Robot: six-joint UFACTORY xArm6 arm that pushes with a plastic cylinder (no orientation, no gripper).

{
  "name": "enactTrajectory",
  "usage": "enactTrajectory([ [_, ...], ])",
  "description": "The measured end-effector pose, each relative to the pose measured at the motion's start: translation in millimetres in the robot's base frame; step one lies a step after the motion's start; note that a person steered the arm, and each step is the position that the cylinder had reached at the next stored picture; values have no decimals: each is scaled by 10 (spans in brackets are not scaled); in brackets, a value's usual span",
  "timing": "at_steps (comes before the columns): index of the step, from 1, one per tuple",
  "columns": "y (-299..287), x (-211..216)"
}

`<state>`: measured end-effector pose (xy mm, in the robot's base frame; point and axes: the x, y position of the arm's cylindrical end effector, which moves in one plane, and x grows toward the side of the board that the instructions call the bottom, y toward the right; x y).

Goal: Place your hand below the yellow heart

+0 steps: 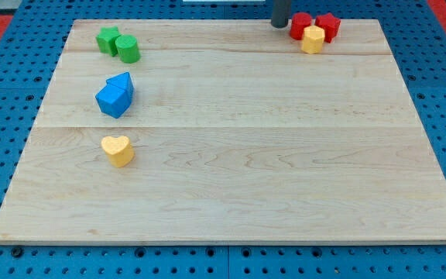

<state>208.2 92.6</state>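
my tip [279, 25] sits at the view's top edge of the wooden surface [285, 170], just left of a cluster of 2 red blocks [314, 25] and 1 yellow block [313, 39]. there are no fingers here, only a bare rod, so nothing is grasped or released.

the yellow heart [118, 149] lies well apart from my tip, far toward the view's left and lower down, just below 2 blue blocks [115, 95]. 2 green blocks [119, 44] sit near the top left corner.

to do the step well, i judge the rod should travel diagonally across the open middle of the surface, pass to the right of the heart and come to rest on the bare wood just beneath it, without nudging it. a straight line to that spot looks free of blocks; the risk is clipping the heart's lower end on arrival, so approaching from the right or from below seems safer.

the heart's lobes face the view's top and its point faces the view's bottom, so its long axis runs roughly top to bottom.
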Motion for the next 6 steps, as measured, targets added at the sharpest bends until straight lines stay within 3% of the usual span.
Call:
enactTrajectory([
  [1,-1063,337],
  [2,-1295,1448],
  [3,-541,2460],
  [4,-1419,3145],
  [5,-2311,3346],
  [6,-2312,2932],
])
